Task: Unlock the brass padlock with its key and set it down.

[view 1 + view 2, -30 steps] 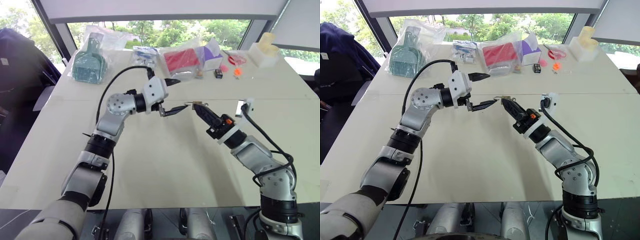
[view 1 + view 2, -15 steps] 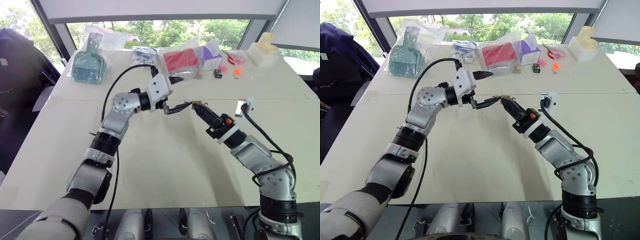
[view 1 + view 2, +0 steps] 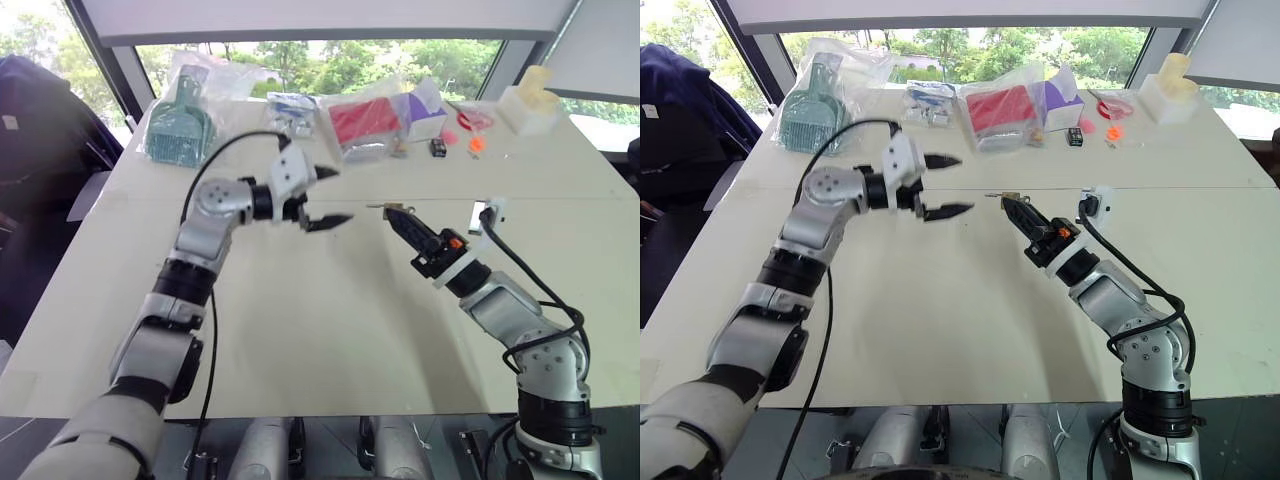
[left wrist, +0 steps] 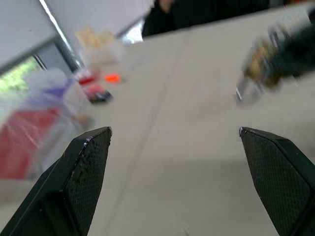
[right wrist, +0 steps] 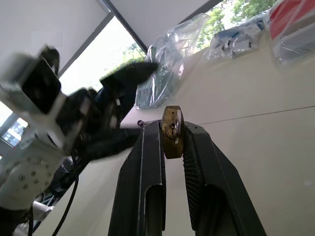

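Now the right gripper pinches the padlock tight between its fingertips and holds it up over the table, so its key end can be reached. Nearby, the left gripper hangs with fingers wide apart and nothing in them.

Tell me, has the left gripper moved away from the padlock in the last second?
Yes. The left gripper has drawn back to the robot's left, away from the brass padlock that the unmoved right gripper holds.

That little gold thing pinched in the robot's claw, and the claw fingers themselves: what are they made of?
The brass padlock looks like metal, probably brass: yellow-gold with a dull shine. The right gripper has matte black fingers, likely plastic or rubber; the ribbed inner faces suggest grip pads.
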Action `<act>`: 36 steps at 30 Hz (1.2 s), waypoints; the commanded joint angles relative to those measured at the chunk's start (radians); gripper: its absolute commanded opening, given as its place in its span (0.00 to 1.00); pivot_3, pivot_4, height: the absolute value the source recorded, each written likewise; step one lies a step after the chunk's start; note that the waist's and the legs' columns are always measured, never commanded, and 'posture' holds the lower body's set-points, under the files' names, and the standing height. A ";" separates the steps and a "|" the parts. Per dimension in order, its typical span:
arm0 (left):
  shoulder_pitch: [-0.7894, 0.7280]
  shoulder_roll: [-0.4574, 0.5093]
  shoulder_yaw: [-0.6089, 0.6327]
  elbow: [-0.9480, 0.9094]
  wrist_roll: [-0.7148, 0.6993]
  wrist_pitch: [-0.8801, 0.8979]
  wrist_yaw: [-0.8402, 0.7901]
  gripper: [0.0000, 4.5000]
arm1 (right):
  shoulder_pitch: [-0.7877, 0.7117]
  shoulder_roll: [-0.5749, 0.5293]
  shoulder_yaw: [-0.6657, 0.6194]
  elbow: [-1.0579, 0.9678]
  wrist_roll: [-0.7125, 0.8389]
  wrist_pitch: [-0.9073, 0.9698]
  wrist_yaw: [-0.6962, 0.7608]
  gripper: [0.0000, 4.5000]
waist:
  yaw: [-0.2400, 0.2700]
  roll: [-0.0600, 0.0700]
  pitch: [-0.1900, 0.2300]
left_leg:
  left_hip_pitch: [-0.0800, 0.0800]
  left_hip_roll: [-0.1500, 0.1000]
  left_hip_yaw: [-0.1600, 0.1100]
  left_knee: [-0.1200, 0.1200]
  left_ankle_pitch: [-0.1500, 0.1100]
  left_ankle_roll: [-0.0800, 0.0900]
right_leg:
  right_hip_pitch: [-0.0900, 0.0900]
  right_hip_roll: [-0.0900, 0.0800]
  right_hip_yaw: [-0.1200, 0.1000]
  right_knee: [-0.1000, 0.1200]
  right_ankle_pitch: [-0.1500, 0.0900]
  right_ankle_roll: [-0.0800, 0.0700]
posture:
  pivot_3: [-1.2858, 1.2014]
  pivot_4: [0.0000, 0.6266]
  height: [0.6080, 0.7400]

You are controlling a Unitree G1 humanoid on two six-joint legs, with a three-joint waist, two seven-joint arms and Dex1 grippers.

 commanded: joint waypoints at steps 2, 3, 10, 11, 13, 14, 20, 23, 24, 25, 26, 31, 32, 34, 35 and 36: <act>-0.035 -0.033 0.038 0.018 -0.030 -0.006 0.030 0.95 | -0.013 0.003 -0.003 -0.031 0.003 -0.004 0.008 0.02 | -0.001 0.000 0.000 | 0.000 0.000 0.000 0.000 0.000 0.000 | 0.000 0.000 0.000 0.000 0.000 0.000 | 0.52 0.24 0.96; -0.032 -0.040 0.033 0.018 -0.030 -0.007 0.027 0.95 | -0.012 0.003 -0.003 -0.034 0.004 -0.003 0.006 0.02 | -0.001 0.000 0.000 | 0.000 0.000 0.000 0.000 0.000 0.000 | 0.000 0.000 0.000 0.000 0.000 0.000 | 0.52 0.24 0.96; 0.005 -0.057 0.004 -0.006 -0.022 -0.003 -0.006 0.95 | -0.007 0.009 -0.010 -0.049 0.012 -0.008 -0.003 0.02 | 0.001 0.000 0.000 | 0.000 0.000 0.000 0.000 -0.003 0.005 | 0.000 0.000 0.000 0.000 0.000 0.000 | 0.52 0.24 0.96; 0.008 -0.059 0.005 -0.007 -0.023 -0.001 -0.005 0.95 | -0.007 0.010 -0.011 -0.049 0.012 -0.008 -0.004 0.02 | 0.001 0.000 0.000 | 0.000 0.000 0.000 0.000 -0.003 0.005 | 0.000 0.000 0.000 0.000 0.000 0.000 | 0.52 0.24 0.96; 0.028 -0.060 -0.004 -0.029 -0.024 0.003 -0.013 0.95 | -0.005 0.012 -0.013 -0.048 0.012 -0.009 -0.004 0.02 | 0.000 0.000 0.000 | 0.000 0.000 0.000 0.000 -0.003 0.005 | 0.000 0.000 0.000 0.000 0.000 0.000 | 0.52 0.24 0.96; 0.037 -0.060 -0.008 -0.039 -0.023 0.005 -0.017 0.95 | -0.006 0.013 -0.013 -0.046 0.010 -0.009 -0.004 0.02 | 0.000 0.000 0.000 | 0.000 0.000 0.000 0.000 -0.003 0.005 | 0.000 0.000 0.000 0.000 0.000 0.000 | 0.52 0.24 0.96; 0.075 -0.045 -0.019 -0.098 -0.026 0.038 -0.033 0.95 | -0.012 0.017 -0.016 -0.037 0.012 -0.012 -0.002 0.02 | 0.001 0.000 0.000 | 0.000 0.000 0.000 0.000 -0.003 0.005 | 0.000 0.000 0.000 0.000 0.000 0.000 | 0.52 0.24 0.96; 0.076 -0.046 -0.018 -0.089 -0.012 0.034 -0.016 0.95 | -0.017 0.016 -0.013 -0.036 0.019 -0.007 0.005 0.02 | 0.001 0.000 0.000 | 0.000 0.000 0.000 0.000 -0.003 0.005 | 0.000 0.000 0.000 0.000 0.000 0.000 | 0.52 0.24 0.96; 0.071 -0.049 -0.017 -0.079 -0.008 0.029 -0.007 0.95 | -0.019 0.015 -0.011 -0.035 0.022 -0.005 0.007 0.02 | 0.001 0.000 0.000 | 0.000 0.000 0.000 0.000 -0.003 0.005 | 0.000 0.000 0.000 0.000 0.000 0.000 | 0.52 0.24 0.96; 0.064 -0.054 -0.016 -0.067 -0.001 0.021 0.003 0.95 | -0.021 0.014 -0.008 -0.036 0.024 -0.002 0.010 0.02 | 0.001 0.000 0.000 | 0.000 0.000 0.000 0.000 -0.003 0.005 | 0.000 0.000 0.000 0.000 0.000 0.000 | 0.52 0.24 0.96; 0.059 -0.057 -0.016 -0.060 0.002 0.016 0.010 0.95 | -0.021 0.014 -0.007 -0.037 0.025 0.000 0.011 0.02 | 0.001 0.000 0.000 | 0.000 0.000 0.000 0.000 -0.003 0.005 | 0.000 0.000 0.000 0.000 0.000 0.000 | 0.52 0.24 0.96; 0.027 -0.064 -0.038 -0.002 0.049 -0.064 0.020 0.95 | -0.017 0.015 0.000 -0.035 0.021 0.002 0.015 0.02 | 0.002 0.000 0.000 | 0.000 0.000 0.000 0.000 -0.003 0.005 | 0.000 0.000 0.000 0.000 0.000 0.000 | 0.52 0.24 0.96; 0.022 -0.066 -0.040 0.010 0.054 -0.074 0.020 0.95 | -0.017 0.016 0.000 -0.035 0.021 0.002 0.014 0.02 | 0.002 0.000 0.000 | 0.000 0.000 0.000 0.000 -0.003 0.005 | 0.000 0.000 0.000 0.000 0.000 0.000 | 0.52 0.24 0.96; 0.011 -0.071 -0.044 0.037 0.065 -0.098 0.019 0.95 | -0.015 0.017 0.000 -0.036 0.023 0.002 0.013 0.02 | 0.002 0.000 0.000 | 0.000 0.000 0.000 0.000 -0.003 0.005 | 0.000 0.000 0.000 0.000 0.000 0.000 | 0.52 0.24 0.96; 0.003 -0.074 -0.044 0.054 0.069 -0.109 0.022 0.95 | -0.014 0.019 0.001 -0.037 0.023 0.002 0.013 0.02 | 0.002 0.000 0.000 | 0.000 0.000 0.000 0.000 -0.003 0.005 | 0.000 0.000 0.000 0.000 0.000 0.000 | 0.52 0.24 0.96; -0.006 -0.079 -0.044 0.070 0.072 -0.119 0.028 0.95 | -0.013 0.020 0.002 -0.038 0.022 0.002 0.013 0.02 | 0.001 0.000 0.000 | 0.000 0.000 0.000 0.000 -0.003 0.005 | 0.000 0.000 0.000 0.000 0.000 0.000 | 0.52 0.24 0.96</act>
